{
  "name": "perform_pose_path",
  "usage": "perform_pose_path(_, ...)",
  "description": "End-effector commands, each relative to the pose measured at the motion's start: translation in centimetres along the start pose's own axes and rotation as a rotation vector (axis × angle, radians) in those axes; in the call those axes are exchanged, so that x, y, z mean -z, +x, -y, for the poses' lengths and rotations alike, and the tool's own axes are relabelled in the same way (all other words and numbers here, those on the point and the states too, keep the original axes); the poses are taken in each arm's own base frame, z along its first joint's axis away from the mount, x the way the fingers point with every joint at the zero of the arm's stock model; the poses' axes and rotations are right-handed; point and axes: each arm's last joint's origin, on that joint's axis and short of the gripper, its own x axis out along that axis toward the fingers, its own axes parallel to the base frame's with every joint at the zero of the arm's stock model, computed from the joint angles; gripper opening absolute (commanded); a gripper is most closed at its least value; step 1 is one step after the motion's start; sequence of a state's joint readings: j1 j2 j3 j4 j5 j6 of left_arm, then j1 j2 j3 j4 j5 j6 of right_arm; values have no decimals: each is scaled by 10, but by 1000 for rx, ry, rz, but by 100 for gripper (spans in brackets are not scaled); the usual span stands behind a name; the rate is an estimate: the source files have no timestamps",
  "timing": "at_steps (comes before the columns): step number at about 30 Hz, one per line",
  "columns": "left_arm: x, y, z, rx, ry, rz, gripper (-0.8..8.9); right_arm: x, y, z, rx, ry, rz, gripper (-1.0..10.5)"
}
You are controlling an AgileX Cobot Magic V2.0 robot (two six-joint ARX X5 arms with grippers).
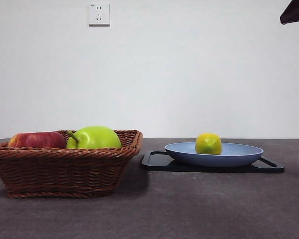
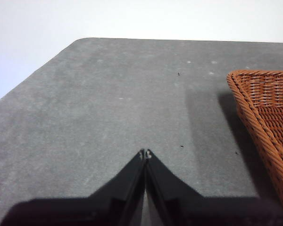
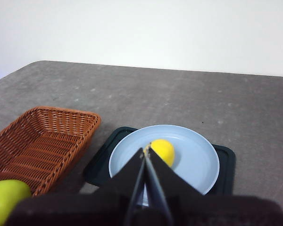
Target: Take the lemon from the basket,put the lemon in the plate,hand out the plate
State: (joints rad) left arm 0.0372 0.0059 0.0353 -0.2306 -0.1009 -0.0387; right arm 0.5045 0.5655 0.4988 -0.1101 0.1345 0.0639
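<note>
The yellow-green lemon [image 1: 208, 144] lies in the blue-grey plate [image 1: 239, 155], which rests on a flat black tray [image 1: 157, 162]. The brown wicker basket [image 1: 65, 169] stands to the left of the tray. In the right wrist view the lemon [image 3: 164, 150] sits in the plate [image 3: 193, 162], and my right gripper [image 3: 146, 151] hangs shut and empty above the plate's near side. My left gripper [image 2: 145, 154] is shut and empty over bare table beside the basket [image 2: 266, 113].
A red apple [image 1: 37, 140] and a green apple [image 1: 93, 138] lie in the basket. The green apple also shows in the right wrist view [image 3: 7, 200]. A black arm tip [image 1: 294, 12] shows at the top right corner. A wall socket [image 1: 98, 14] is behind.
</note>
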Motion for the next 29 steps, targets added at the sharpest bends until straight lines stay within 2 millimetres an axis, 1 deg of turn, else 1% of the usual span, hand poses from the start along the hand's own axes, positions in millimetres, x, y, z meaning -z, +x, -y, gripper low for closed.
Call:
perform_pose_path(1, 2, 1, 0, -2, -12, 1, 8, -4, 0, -1, -4, 12, 18, 3)
perform_pose_path(4, 2, 1, 0, -2, -12, 1, 8, -3, -1, -1, -4, -13, 17, 3)
perform_pose_path(5, 2, 1, 0, -2, -12, 1, 8, -4, -2, 0, 6, -72, 24, 3)
perform_pose_path(9, 2, 1, 0, -2, -12, 1, 8, -5, -18, 7, 59, -163, 63, 3)
perform_pose_path(11, 2, 1, 0, -2, -12, 1, 8, 1, -24, 14, 107, -161, 88, 3)
perform_pose_path(14, 2, 1, 0, -2, -12, 1, 8, 22, -31, 26, 202, -133, 100, 3)
perform_pose_path(17, 2, 1, 0, -2, -12, 1, 8, 48, -33, 35, 246, -98, 93, 3)
perform_pose_path(20, 2, 1, 0, -2, -12, 1, 8, 74, -32, 42, 259, -62, 89, 3)
perform_pose_path(22, 2, 1, 0, -2, -12, 1, 8, 88, -29, 45, 248, -42, 94, 3)
perform_pose_path(26, 2, 1, 0, -2, -12, 1, 8, 108, -26, 48, 244, -15, 77, 3)
perform_pose_path(29, 2, 1, 0, -2, -12, 1, 8, 117, -25, 48, 248, -11, 72, 3)
